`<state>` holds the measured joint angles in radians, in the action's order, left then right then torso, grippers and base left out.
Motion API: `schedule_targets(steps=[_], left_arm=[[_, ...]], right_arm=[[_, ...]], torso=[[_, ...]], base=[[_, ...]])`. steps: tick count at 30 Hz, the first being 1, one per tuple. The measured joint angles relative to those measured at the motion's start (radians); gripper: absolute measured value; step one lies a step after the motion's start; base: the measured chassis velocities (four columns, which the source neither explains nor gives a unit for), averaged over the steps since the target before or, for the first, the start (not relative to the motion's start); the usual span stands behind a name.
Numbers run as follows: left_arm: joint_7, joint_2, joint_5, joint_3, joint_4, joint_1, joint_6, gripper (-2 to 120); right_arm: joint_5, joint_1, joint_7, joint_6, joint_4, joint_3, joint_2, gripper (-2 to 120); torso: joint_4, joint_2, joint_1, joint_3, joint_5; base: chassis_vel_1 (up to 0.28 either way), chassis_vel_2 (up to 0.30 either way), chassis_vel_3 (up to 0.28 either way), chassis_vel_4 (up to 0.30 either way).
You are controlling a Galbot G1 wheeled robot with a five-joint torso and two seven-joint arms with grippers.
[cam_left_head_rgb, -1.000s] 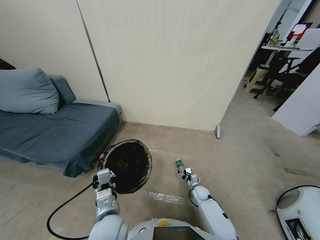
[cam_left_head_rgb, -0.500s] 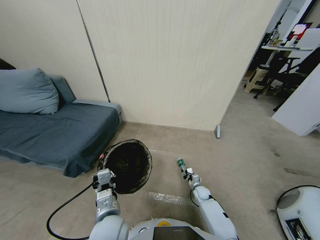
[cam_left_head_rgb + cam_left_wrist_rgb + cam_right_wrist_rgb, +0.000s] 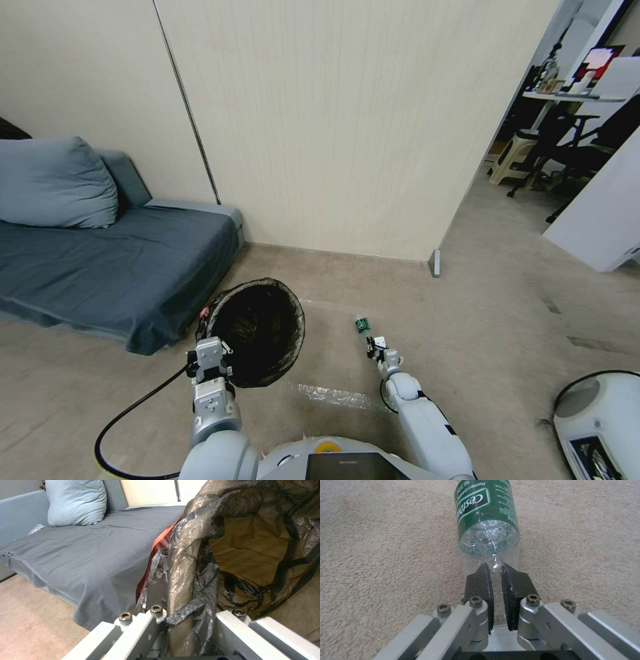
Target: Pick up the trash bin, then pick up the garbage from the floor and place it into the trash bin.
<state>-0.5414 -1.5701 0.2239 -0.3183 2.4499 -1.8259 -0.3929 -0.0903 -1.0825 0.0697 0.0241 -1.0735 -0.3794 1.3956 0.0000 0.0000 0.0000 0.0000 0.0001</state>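
— Pinching what, those right fingers?
— Nearly closed, they squeeze the neck end of the bottle, just above the carpet.
— And the left gripper?
— Clamped on the trash bin rim, beside the sofa.

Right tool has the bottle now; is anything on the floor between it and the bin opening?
Nothing visible blocks that path. The right tool is shut on the bottle, and only bare floor lies between it and the trash bin, whose open mouth faces the camera while the left tool grips its rim.
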Motion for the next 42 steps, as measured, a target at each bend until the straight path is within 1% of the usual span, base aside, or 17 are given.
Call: schedule_targets(steps=[11,13,19,22,23,25,26,28,29,30,31,32,34,35,38,40,42], left_arm=[[0.000,0.002,-0.002,0.001,-0.002,0.002,0.000,1],[0.000,0.002,-0.002,0.001,-0.002,0.002,-0.001,1],[0.001,0.002,-0.002,0.003,-0.002,0.002,-0.001,1],[0.001,0.002,-0.002,0.004,-0.007,0.003,-0.001,1],[0.001,0.002,-0.002,0.004,-0.007,0.003,-0.001,1],[0.004,0.004,-0.009,0.004,-0.019,0.007,-0.001,1],[0.004,0.004,-0.009,0.004,-0.019,0.007,-0.001,1],[0.005,0.006,-0.015,0.006,-0.031,0.009,-0.001,1],[0.005,0.006,-0.015,0.006,-0.031,0.009,-0.001,1],[0.005,0.007,-0.016,0.006,-0.034,0.009,-0.002,1],[0.007,0.007,-0.016,0.006,-0.036,0.011,-0.003,1],[0.007,0.007,-0.016,0.006,-0.036,0.011,-0.003,1],[0.008,0.007,-0.016,0.009,-0.040,0.013,-0.005,1],[0.008,0.007,-0.016,0.009,-0.040,0.013,-0.005,1],[0.013,0.006,-0.016,0.016,-0.047,0.015,-0.006,1],[0.016,0.006,-0.016,0.019,-0.049,0.016,-0.006,1],[0.021,0.006,-0.017,0.025,-0.055,0.017,-0.008,1]], right_arm=[[-0.003,-0.028,-0.024,0.014,-0.108,-0.012,0.000,6],[-0.006,-0.047,-0.034,0.014,-0.176,-0.017,0.000,6],[-0.008,-0.069,-0.042,0.015,-0.244,-0.027,0.000,6],[-0.019,-0.104,-0.052,0.026,-0.341,-0.037,-0.002,6],[-0.019,-0.104,-0.052,0.026,-0.341,-0.037,-0.002,6],[-0.034,-0.125,-0.051,0.080,-0.405,-0.039,-0.004,6],[-0.034,-0.125,-0.051,0.080,-0.405,-0.039,-0.004,6],[-0.045,-0.140,-0.018,0.175,-0.469,-0.038,-0.007,6],[-0.045,-0.140,-0.018,0.175,-0.469,-0.038,-0.007,6],[-0.058,-0.157,0.014,0.213,-0.526,-0.037,-0.013,6],[-0.074,-0.174,0.045,0.238,-0.590,-0.035,-0.020,6],[-0.074,-0.174,0.045,0.238,-0.590,-0.035,-0.020,6],[-0.105,-0.217,0.109,0.268,-0.721,-0.027,-0.034,6],[-0.105,-0.217,0.109,0.268,-0.721,-0.027,-0.034,6],[-0.142,-0.259,0.179,0.303,-0.833,-0.007,-0.052,6],[-0.154,-0.270,0.206,0.320,-0.860,0.003,-0.059,6],[-0.191,-0.293,0.281,0.342,-0.919,0.038,-0.078,6]], torso=[[0.0000,0.000,0.000,0.000,-0.0002],[0.0000,0.000,0.000,0.000,-0.0002],[0.0000,0.000,0.000,0.000,-0.0001],[0.0000,0.000,0.000,0.000,-0.0002],[0.0000,0.000,0.000,0.000,-0.0002],[-0.0001,0.000,0.000,0.000,-0.0001],[-0.0001,0.000,0.000,0.000,-0.0001],[0.0003,0.000,0.000,0.000,0.0000],[0.0003,0.000,0.000,0.000,0.0000],[-0.0001,0.000,0.000,0.000,0.0003],[0.0002,0.000,0.000,0.000,-0.0006],[0.0002,0.000,0.000,0.000,-0.0006],[-0.0002,0.000,0.000,0.000,0.0001],[-0.0002,0.000,0.000,0.000,0.0001],[0.0000,0.000,0.000,0.000,-0.0001],[-0.0001,0.000,0.000,0.000,-0.0001],[-0.0001,0.000,0.000,0.000,-0.0001]], base=[[0.000,0.000,0.000,0.000],[0.000,0.000,0.000,0.000],[0.000,0.000,0.000,0.000],[0.000,0.000,0.000,0.000],[0.000,0.000,0.000,0.000],[0.000,0.000,0.000,0.000],[0.000,0.000,0.000,0.000],[0.000,0.000,0.000,0.000],[0.000,0.000,0.000,0.000],[0.000,0.000,0.000,0.000],[0.000,0.000,0.000,0.000],[0.000,0.000,0.000,0.000],[0.000,0.000,0.000,0.000],[0.000,0.000,0.000,0.000],[0.000,0.000,0.000,0.000],[0.000,0.000,0.000,0.000],[0.000,0.000,0.000,0.000]])
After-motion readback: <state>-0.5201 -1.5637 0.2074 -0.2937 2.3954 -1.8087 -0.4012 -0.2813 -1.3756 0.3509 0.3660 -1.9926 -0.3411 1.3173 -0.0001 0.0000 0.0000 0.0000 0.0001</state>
